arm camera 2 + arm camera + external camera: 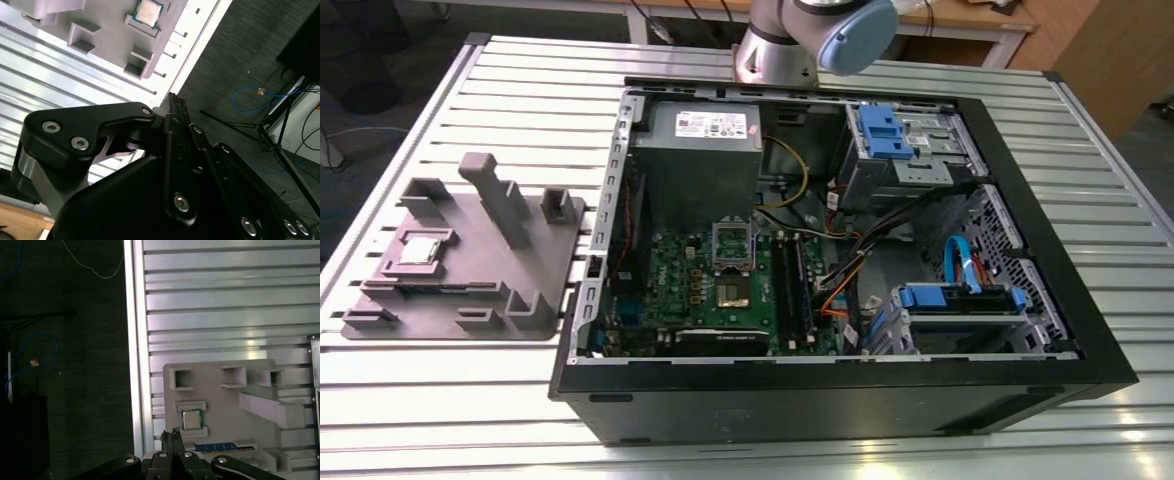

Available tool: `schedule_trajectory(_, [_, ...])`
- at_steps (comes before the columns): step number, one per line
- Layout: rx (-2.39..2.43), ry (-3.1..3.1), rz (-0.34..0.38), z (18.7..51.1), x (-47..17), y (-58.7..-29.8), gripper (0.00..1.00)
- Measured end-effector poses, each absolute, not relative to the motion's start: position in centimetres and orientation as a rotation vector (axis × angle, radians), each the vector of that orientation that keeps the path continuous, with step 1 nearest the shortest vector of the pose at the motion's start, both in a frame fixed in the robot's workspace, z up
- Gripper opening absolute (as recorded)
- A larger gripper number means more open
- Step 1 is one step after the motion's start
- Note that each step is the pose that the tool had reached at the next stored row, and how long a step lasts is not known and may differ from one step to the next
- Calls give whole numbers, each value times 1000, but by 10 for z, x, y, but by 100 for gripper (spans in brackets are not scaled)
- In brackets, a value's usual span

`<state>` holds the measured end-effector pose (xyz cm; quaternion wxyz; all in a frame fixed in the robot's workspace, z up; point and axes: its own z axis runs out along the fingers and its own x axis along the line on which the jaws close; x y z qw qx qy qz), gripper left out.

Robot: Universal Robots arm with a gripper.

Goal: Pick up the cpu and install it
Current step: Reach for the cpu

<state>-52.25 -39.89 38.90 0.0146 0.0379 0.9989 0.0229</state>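
Pincer (170, 434): clenched, the two tips together with nothing between them, in both wrist views (174, 100). It holds nothing and touches nothing.

The cpu (424, 248) lies flat, silver-grey top up, in a shallow square recess of the grey holder (520, 290). It also shows in both wrist views (191, 419) (148, 12), seated squarely with its dark green edge inside the recess walls.

The holder rests on the slatted metal counter (440, 400), on the exterior view's left of the open computer case (854, 400) and apart from it. Several upright posts and small pockets stand on the holder around the cpu's recess. A blue strip (215, 446) lies in a slot of the holder just beside the cpu. I cannot tell what it is.

In the first wrist view my pincer tips sit over the holder's edge nearest the counter's rim, close to the cpu but clear of it. I cannot tell how high above it they are.

Inside the case the green board (680, 300) lies flat, with the dark metal-framed socket (731, 290) near its middle and the long black memory slots (790, 275) just beside it. The grey power-supply box (700, 140) sits beyond the board. I cannot tell whether the socket frame is raised or down.

My arm (801, 45) shows at the far edge of the counter, behind the case. Dark floor (65, 390) with a blue cable (30, 357) lies past the counter's rim.
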Motion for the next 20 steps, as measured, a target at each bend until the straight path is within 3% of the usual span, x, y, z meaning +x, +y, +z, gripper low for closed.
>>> schedule_trajectory(20, [118, 3109, 71, 388, -559, -399, 11])
